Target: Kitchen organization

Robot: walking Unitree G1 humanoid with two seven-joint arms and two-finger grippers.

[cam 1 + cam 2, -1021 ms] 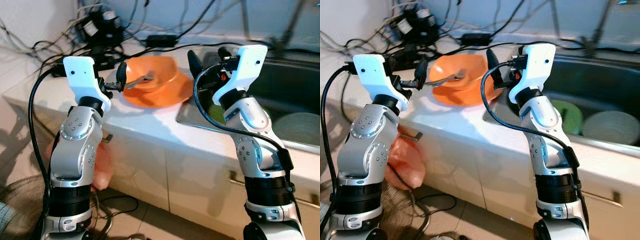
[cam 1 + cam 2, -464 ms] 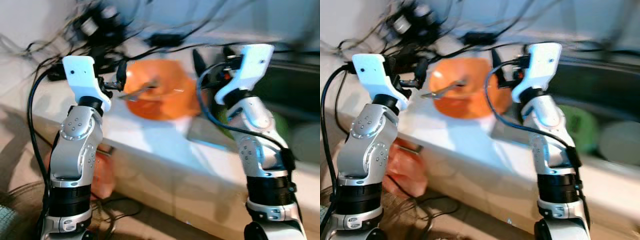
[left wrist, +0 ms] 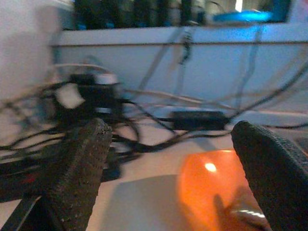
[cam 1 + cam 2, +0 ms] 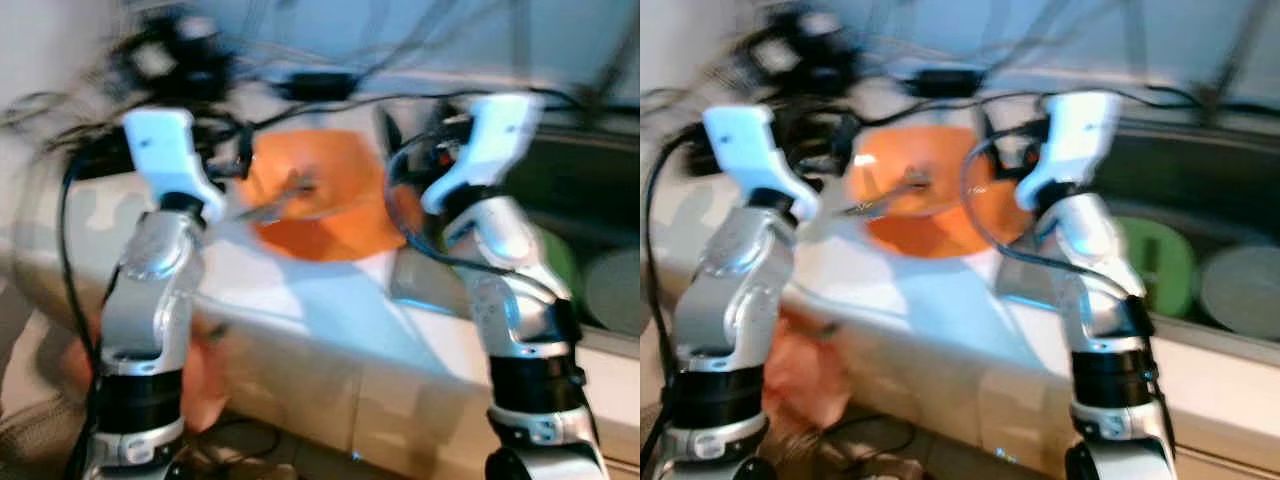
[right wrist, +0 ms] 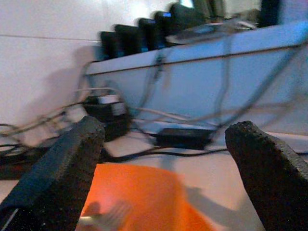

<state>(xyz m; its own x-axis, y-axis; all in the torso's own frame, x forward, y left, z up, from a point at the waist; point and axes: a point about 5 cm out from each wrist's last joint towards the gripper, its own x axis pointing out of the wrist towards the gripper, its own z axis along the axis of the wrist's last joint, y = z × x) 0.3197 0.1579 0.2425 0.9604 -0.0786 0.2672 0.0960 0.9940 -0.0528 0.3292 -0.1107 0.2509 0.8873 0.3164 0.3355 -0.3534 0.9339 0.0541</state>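
Presently both grippers, left gripper (image 3: 171, 183) and right gripper (image 5: 163, 168), stand wide and empty. Orange bowl (image 4: 330, 205) on surface (image 4: 300, 300), 12 o'clock; judged light, rigid, slippery; grip rim. Fork (image 4: 885, 195) inside.

Bare white countertop (image 4: 330, 300) is lying open at the front edge, giving free passage below the orange bowl (image 4: 925, 200). A metal utensil (image 4: 885, 195) is sticking out of that bowl toward the left gripper (image 3: 175, 183), whose fingers are standing wide apart. Behind the bowl, tangled black cables (image 3: 144, 113) and a power adapter (image 3: 199, 119) are crowding the wall side (blurred). The sink (image 4: 1200, 190) is holding a green plate (image 4: 1155, 265).
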